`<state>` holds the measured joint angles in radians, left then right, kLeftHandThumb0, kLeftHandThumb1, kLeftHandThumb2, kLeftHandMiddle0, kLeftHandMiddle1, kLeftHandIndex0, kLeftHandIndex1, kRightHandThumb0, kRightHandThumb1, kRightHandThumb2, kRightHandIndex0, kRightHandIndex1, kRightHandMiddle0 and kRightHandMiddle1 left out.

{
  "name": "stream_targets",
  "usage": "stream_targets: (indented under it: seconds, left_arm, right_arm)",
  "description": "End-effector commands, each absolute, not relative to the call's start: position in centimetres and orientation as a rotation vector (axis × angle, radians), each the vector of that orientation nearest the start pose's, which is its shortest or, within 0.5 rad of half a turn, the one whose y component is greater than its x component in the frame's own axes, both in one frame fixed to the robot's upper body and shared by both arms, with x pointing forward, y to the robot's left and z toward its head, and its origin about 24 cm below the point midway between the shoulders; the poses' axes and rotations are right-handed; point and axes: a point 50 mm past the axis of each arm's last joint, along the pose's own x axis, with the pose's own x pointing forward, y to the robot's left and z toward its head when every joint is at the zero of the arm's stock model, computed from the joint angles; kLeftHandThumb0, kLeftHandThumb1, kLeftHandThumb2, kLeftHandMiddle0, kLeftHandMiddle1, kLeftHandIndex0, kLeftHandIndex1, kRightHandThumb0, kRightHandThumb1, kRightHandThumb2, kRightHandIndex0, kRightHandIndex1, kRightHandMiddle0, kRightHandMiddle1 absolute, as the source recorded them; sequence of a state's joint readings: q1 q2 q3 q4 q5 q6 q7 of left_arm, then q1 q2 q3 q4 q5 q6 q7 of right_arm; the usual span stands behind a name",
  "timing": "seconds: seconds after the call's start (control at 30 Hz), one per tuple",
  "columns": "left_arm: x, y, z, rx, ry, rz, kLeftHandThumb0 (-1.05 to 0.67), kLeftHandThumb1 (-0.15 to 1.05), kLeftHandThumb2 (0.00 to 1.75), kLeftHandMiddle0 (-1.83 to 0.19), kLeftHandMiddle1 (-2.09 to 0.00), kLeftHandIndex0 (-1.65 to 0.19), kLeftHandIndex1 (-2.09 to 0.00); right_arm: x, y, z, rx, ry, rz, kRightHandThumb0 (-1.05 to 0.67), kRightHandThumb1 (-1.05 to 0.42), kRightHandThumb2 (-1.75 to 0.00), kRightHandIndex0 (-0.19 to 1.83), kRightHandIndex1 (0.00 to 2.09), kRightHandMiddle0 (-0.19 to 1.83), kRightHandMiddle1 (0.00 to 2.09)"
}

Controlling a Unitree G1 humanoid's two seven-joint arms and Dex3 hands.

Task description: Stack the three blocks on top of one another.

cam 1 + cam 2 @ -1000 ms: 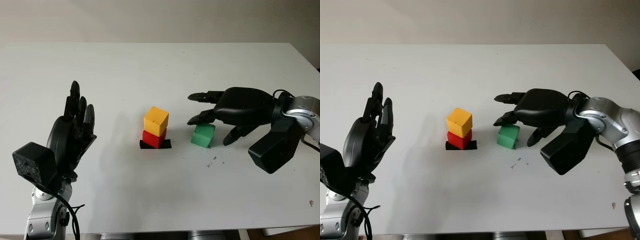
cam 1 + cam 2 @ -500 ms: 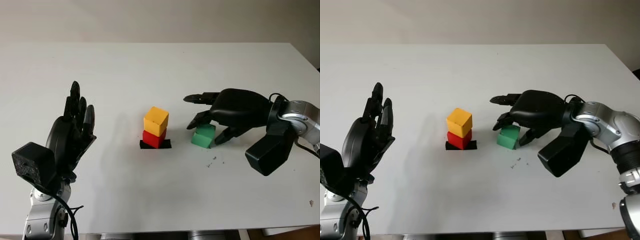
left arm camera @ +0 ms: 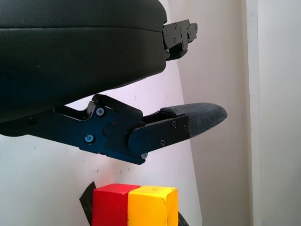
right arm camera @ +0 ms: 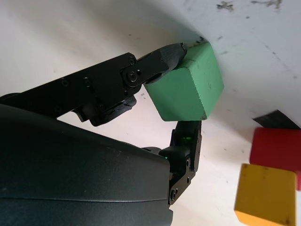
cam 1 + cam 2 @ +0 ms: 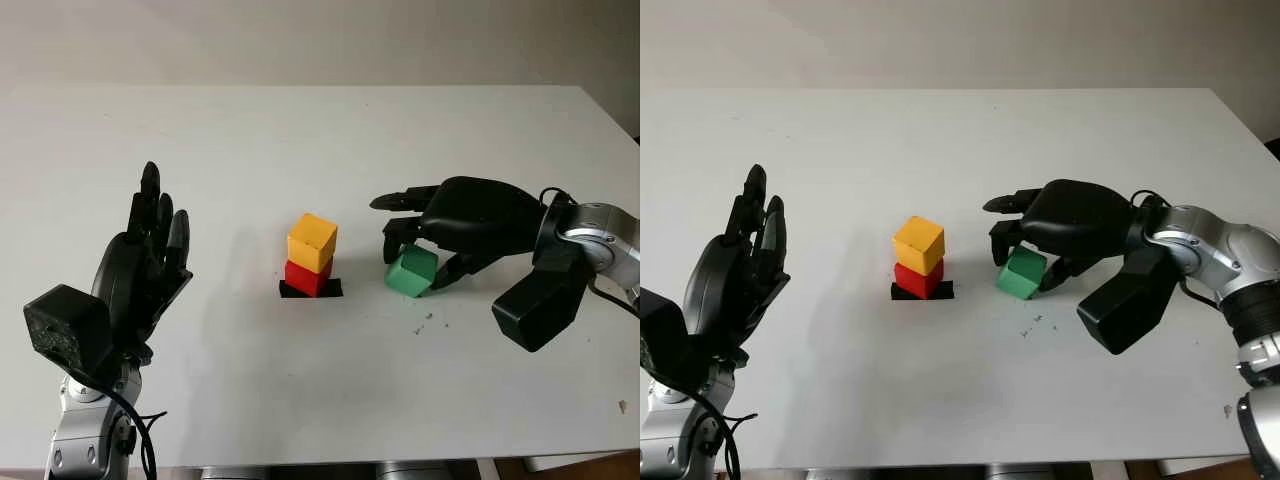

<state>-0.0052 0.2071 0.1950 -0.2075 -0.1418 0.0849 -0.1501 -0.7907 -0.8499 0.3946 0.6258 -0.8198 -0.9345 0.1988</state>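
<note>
A yellow block (image 5: 312, 241) sits on a red block (image 5: 307, 277), which stands on a black patch (image 5: 311, 290) at the table's middle. To their right a green block (image 5: 411, 271) sits tilted, one edge lifted off the table. My right hand (image 5: 415, 252) is over it, shut on it, with a fingertip (image 4: 173, 51) on one face and another finger (image 4: 187, 141) on the opposite side. My left hand (image 5: 140, 270) is open, raised upright at the left, well away from the blocks.
The white table (image 5: 300, 150) reaches a far edge at the wall and a right edge near my right forearm (image 5: 590, 235). Small dark specks (image 5: 427, 320) mark the surface just in front of the green block.
My right hand's fingers have closed round the green block, which has tipped up from lying flat. The left hand and the yellow-on-red stack have not moved.
</note>
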Motion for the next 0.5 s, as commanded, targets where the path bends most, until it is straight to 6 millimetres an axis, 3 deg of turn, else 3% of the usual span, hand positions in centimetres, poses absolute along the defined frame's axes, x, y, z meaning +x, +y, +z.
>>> stream_targets:
  seconds: [0.0, 0.17, 0.47]
  left_arm:
    - [24.9, 21.8, 9.8, 0.103, -0.16, -0.001, -0.66, 1.05, 0.64, 0.18, -0.05, 0.19, -0.04]
    - [25.0, 21.7, 9.8, 0.094, -0.164, 0.001, -0.66, 1.05, 0.64, 0.18, -0.05, 0.19, -0.04]
    - [25.1, 21.3, 9.7, 0.09, -0.174, -0.004, -0.66, 1.05, 0.64, 0.18, -0.05, 0.19, -0.04]
  right_arm:
    - [33.7, -20.3, 17.0, -1.793, -0.531, 0.853, -0.34, -0.95, -0.06, 0.27, 0.06, 0.46, 1.23]
    - [34.6, -19.8, 19.0, -1.808, -0.528, 0.804, -0.39, -0.95, -0.05, 0.26, 0.05, 0.47, 1.19]
    - [35.8, -16.6, 25.7, -1.763, -0.612, 0.715, -0.38, -0.95, -0.05, 0.34, 0.07, 0.5, 1.14]
